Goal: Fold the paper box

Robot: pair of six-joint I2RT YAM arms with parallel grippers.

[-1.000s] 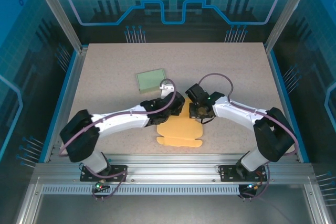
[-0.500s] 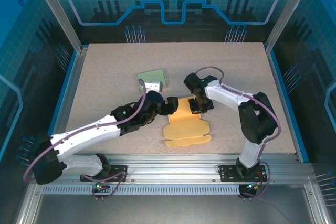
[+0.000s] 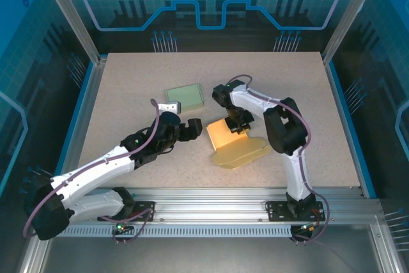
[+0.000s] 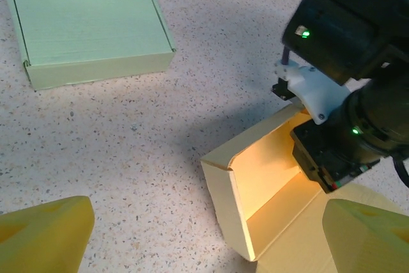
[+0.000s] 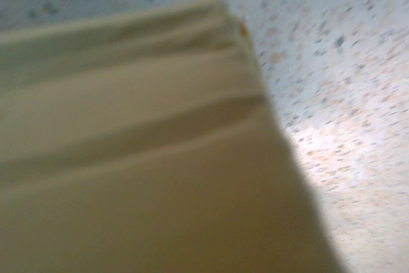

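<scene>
The yellow paper box (image 3: 238,145) lies half folded at the table's middle, one long wall and a short side wall standing up (image 4: 255,183). My right gripper (image 3: 236,124) reaches down from behind and is shut on the far end of that long wall (image 4: 323,158). In the right wrist view, blurred yellow card (image 5: 140,177) sits close to the lens and hides the fingers. My left gripper (image 3: 198,126) hovers just left of the box, open, its yellow fingers (image 4: 45,234) wide apart with nothing between them.
A folded pale green box (image 3: 185,97) lies flat behind the left gripper, closed (image 4: 89,30). The right arm's elbow (image 3: 284,126) stands bent beside the yellow box. Bare speckled table (image 3: 128,81) stretches to the far corners.
My left gripper opened and drew back to the left, off the yellow box. The right arm folded inward, turning the box, and a wall now stands up.
</scene>
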